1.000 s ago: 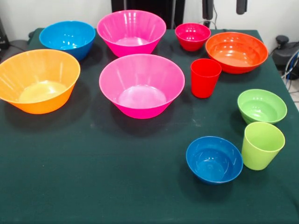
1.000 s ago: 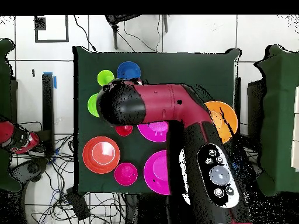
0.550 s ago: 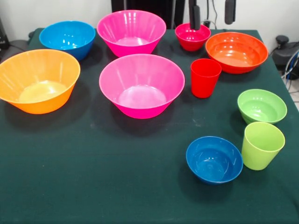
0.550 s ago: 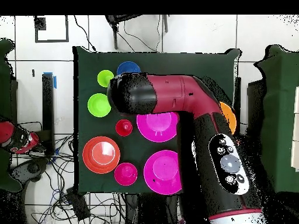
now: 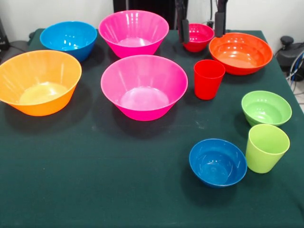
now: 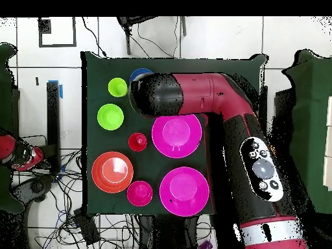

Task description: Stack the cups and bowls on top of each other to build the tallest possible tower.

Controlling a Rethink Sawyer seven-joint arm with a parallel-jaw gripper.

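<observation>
Since my gripper [image 5: 200, 24] hangs wide and empty high above the table, at twelve o'clock from the red cup [image 5: 208, 78], I judge that cup light, stiff, slick; best pinched across its rim

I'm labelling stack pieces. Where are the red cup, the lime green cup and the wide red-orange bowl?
red cup [image 5: 208, 79], front view, on its outer wall.
lime green cup [image 5: 266, 149], front view, on its outer wall.
wide red-orange bowl [image 5: 240, 50], front view, on its inner floor.

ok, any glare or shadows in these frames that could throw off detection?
Front view: ceiling-light glare streaks on the nearer pink bowl and the red-orange bowl; soft shadows beside each piece on the green cloth. Overhead view: the arm hides the yellow-orange bowl and most of the blue ones.
</observation>
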